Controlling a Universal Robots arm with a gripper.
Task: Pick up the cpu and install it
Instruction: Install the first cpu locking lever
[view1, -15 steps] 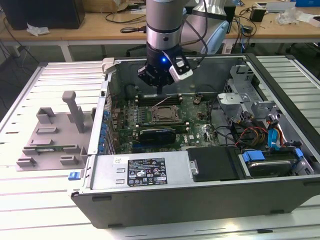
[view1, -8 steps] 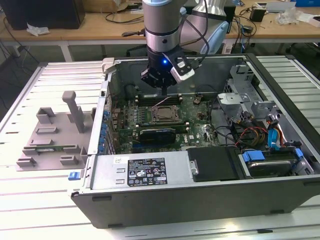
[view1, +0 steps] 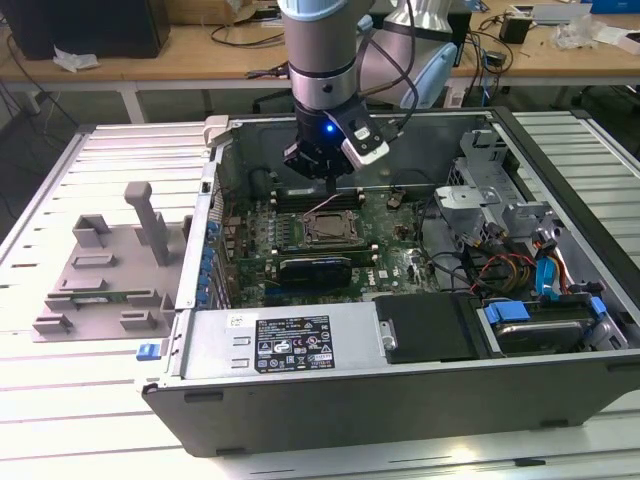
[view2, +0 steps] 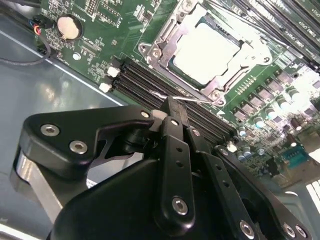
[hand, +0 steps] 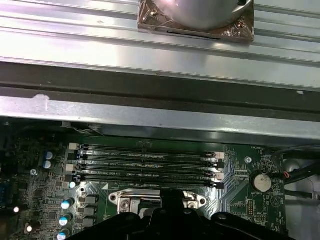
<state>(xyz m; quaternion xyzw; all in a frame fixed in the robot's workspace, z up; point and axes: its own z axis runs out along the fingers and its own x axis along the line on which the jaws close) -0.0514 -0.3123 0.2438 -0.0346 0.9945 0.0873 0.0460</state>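
We are holding our gripper (view2: 172, 105) above the motherboard (view2: 100, 30), its fingers (view2: 176, 130) pressed together and gripping nothing. The cpu (view2: 206, 51) is sitting flat in the metal-framed socket (view2: 162, 47), just beyond the fingertips and not touching them, with the memory slots (view2: 135, 75) running between.

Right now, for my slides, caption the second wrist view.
Claw above the motherboard, silver cpu lying in its socket.
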